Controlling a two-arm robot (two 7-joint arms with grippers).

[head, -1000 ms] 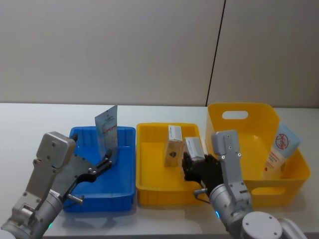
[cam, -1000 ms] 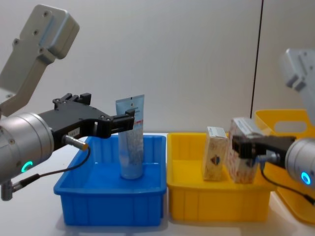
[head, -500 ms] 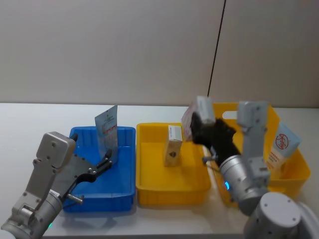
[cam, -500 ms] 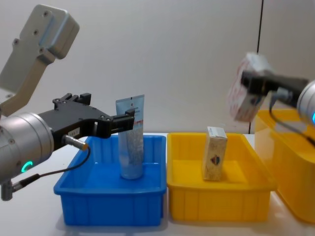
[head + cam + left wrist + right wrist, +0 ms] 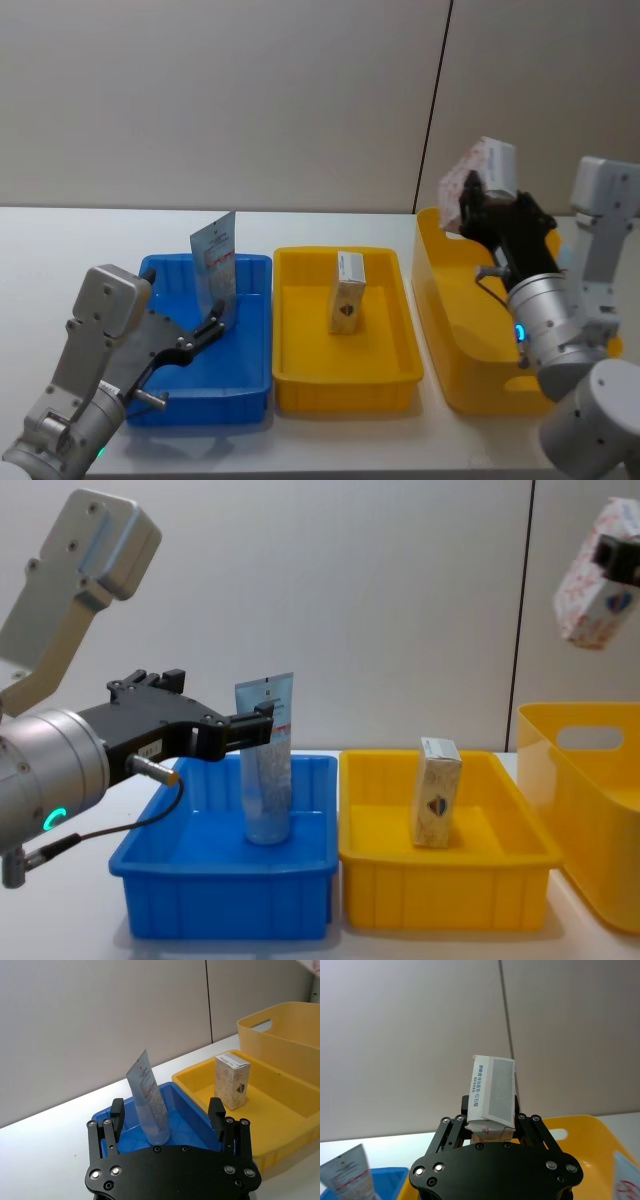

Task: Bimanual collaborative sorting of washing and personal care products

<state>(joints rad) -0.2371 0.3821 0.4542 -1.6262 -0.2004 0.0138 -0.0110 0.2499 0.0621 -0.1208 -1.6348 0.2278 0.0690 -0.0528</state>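
Cardboard box (image 5: 481, 176), cream-white with red speckled print on one face and blue lettering on another, sits clamped between the fingers of the right gripper (image 5: 477, 208), which is raised high above the near-left part of the big yellow handled basket (image 5: 438, 290). In the chest view this box (image 5: 596, 575) hangs tilted in the air near the upper right corner, well above the basket's rim (image 5: 580, 725). The right wrist view shows the box (image 5: 493, 1092) standing out between the two black fingers (image 5: 467, 1110), pinched at its lower end.

Outward from there, a second small box (image 5: 347, 291) stands upright in the yellow tray (image 5: 300, 380), near the tray's middle and apart from its walls.

The left gripper (image 5: 214, 326) is at the blue tray (image 5: 252, 390), its fingers spread wide on either side of a pale-blue squeeze tube (image 5: 215, 263) without touching it. The tube stands cap down on the tray floor, crimped end up, leaning slightly. In the left wrist view the tube (image 5: 149, 1097) rises between the two parted fingertips (image 5: 117, 1108), with clear space on both sides.
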